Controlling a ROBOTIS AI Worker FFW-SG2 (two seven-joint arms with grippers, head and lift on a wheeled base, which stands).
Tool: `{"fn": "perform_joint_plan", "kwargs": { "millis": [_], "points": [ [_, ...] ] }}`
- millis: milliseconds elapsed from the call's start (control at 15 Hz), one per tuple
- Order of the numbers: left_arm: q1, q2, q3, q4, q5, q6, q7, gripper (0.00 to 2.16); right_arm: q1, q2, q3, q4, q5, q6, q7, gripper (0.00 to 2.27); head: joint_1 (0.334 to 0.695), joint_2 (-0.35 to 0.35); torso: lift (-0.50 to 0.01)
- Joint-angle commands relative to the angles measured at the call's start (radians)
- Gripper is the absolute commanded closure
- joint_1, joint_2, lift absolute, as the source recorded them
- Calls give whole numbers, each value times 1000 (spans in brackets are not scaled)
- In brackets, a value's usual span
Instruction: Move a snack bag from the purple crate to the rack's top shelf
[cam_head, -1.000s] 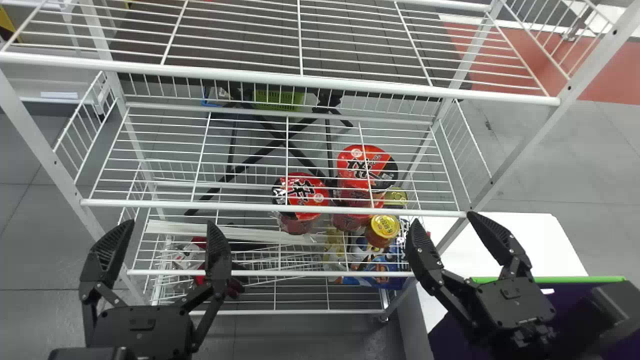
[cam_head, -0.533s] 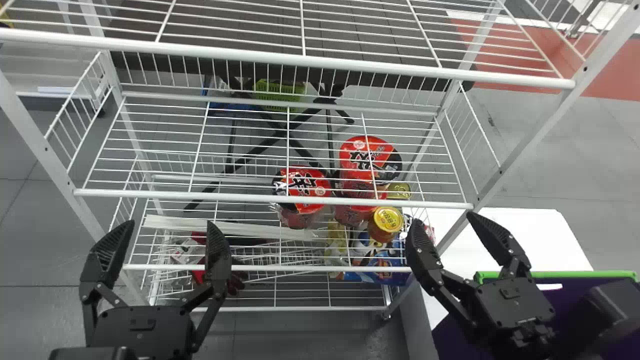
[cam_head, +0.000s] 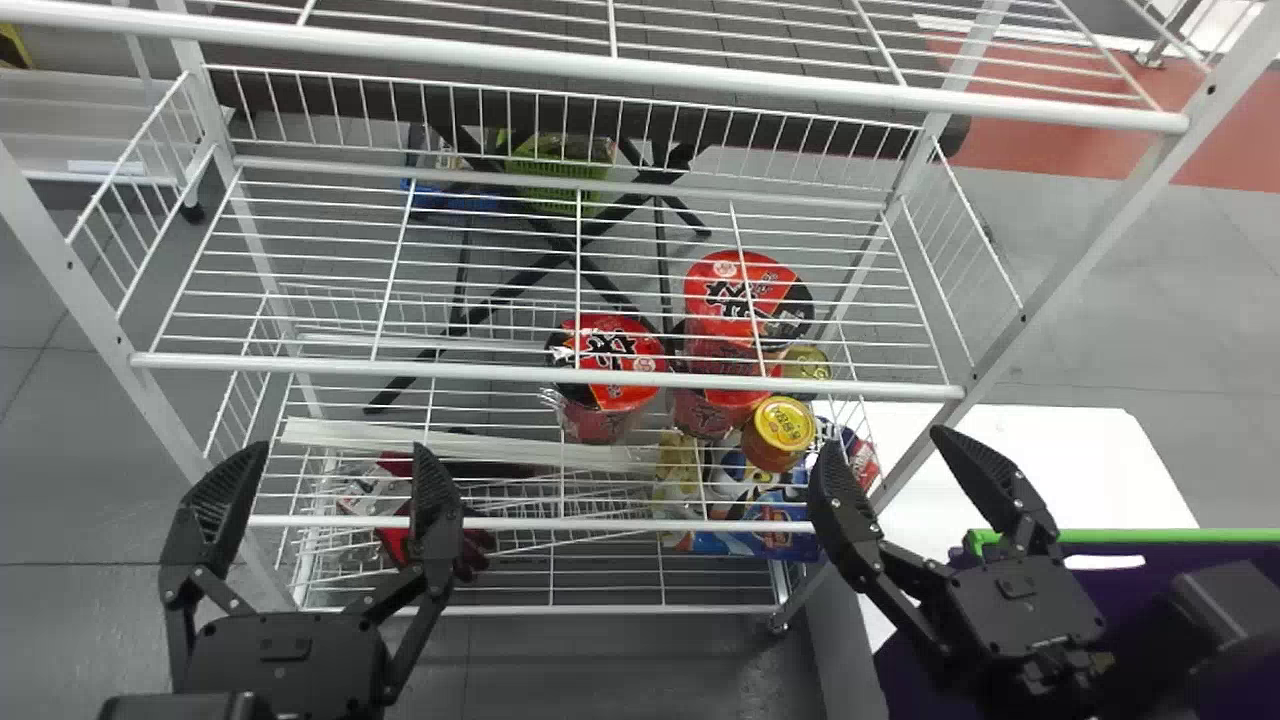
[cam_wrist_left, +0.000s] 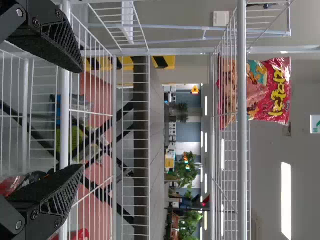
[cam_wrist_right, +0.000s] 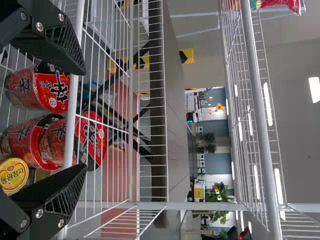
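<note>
The head view's right and bottom edges cut off the purple crate (cam_head: 1180, 536); the arm behind the right tool (cam_head: 888, 438) covers part, and its contents cannot be made out. The crate hides part of the white surface (cam_head: 1080, 460). The upper shelf (cam_head: 620, 70) runs past the top edge. Below, wires and a front rail hide strips of the red bowls (cam_head: 745, 300). 1 red item (cam_head: 393, 545), partly behind the left tool (cam_head: 343, 446), is too covered to identify. In the left wrist view, the upper shelf's rail hides a strip of the snack bag (cam_wrist_left: 272, 90); the right wrist view's top edge cuts the bag off.
</note>
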Motion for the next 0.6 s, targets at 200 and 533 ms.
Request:
{"fn": "perform_joint_plan", "kwargs": {
  "millis": [200, 533],
  "points": [
    [0, 0, 0, -3, 0, 0, 0, 154, 0, 0, 0, -4, 0, 0, 0, 171, 695, -159, -388],
    [0, 0, 0, -1, 0, 0, 2, 154, 2, 0, -1, -4, -2, -3, 1, 171, 695, -158, -409]
  ]
}}
